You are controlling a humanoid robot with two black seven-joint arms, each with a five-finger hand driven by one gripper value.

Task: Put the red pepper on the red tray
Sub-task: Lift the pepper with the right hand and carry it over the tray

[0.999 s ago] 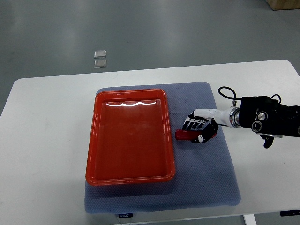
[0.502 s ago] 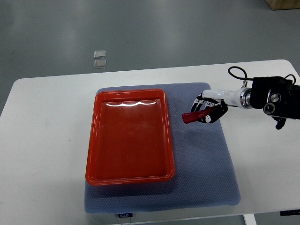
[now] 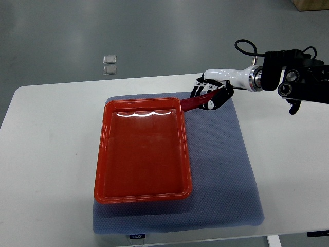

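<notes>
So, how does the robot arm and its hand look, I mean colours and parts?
The right hand has black fingers with pale joint segments and a white back. A white forearm tube meets a silver ring, then a bulky black housing with round fittings. A black cable loops above the wrist. The left arm is not in view.

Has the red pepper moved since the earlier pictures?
Yes. The red pepper, held in the right hand, went up and left, reaching the red tray's far right corner.

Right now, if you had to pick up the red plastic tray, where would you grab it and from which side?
Probably the red plastic tray's long left rim, approached from the left: the raised lip gives fingers an edge, and that side is free, while the right hand holds the red pepper at the far right corner.
</notes>
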